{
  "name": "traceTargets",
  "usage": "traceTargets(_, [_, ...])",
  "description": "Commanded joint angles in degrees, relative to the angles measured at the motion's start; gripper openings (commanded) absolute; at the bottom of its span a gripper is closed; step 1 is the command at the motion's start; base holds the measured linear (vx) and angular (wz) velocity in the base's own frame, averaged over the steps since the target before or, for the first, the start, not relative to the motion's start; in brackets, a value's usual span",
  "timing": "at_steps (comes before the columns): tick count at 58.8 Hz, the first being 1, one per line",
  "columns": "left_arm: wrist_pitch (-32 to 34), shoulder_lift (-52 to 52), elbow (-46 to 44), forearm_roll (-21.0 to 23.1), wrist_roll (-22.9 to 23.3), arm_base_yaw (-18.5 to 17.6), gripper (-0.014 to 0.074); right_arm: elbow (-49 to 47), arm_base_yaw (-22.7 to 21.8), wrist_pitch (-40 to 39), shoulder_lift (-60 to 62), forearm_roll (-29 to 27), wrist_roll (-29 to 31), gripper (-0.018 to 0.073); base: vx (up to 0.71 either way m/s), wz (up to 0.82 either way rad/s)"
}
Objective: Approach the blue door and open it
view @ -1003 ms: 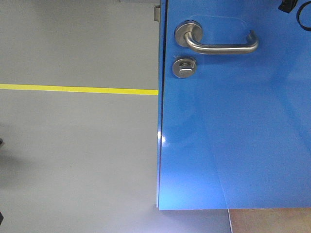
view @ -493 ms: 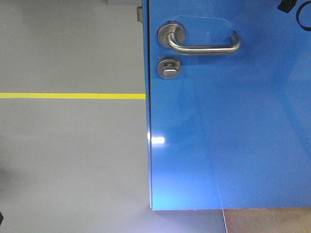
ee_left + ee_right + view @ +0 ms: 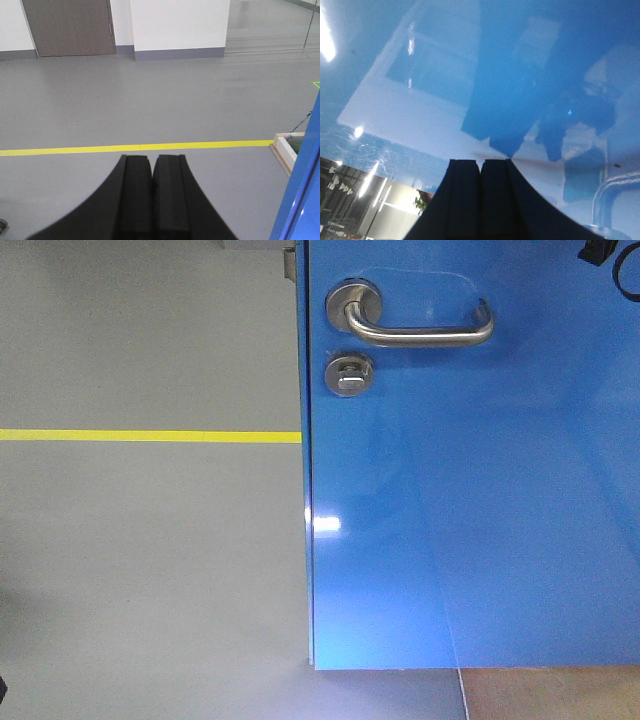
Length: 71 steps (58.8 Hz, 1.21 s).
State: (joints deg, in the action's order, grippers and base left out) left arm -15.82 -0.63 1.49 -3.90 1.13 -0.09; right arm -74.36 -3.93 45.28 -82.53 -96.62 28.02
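The blue door [image 3: 480, 490] fills the right wrist view, and the right tool [image 3: 480, 200] points straight at its glossy face, fingers pressed together on nothing. The left tool [image 3: 152, 200] is also closed and empty, aimed past the door's edge over the grey floor [image 3: 150, 100] and a yellow floor line [image 3: 135, 148]. In the front view, the silver lever handle [image 3: 415, 325] sits above the thumb-turn lock [image 3: 349, 374].
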Motion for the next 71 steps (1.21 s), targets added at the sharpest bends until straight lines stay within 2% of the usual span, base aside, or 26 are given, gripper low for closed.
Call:
traceTargets(1, [4.85,-0.75,-1.41,0.15,0.39,-0.35,0.0073,-1.95,-0.19,0.19,1.75,-5.31,0.81,0.0012,-0.01,0.01])
traceTargets(71, [4.85,-0.75,-1.41,0.15,0.39,-0.35,0.0073,-1.95,-0.19,0.19,1.75,-5.31,0.81,0.0012,0.00,0.00])
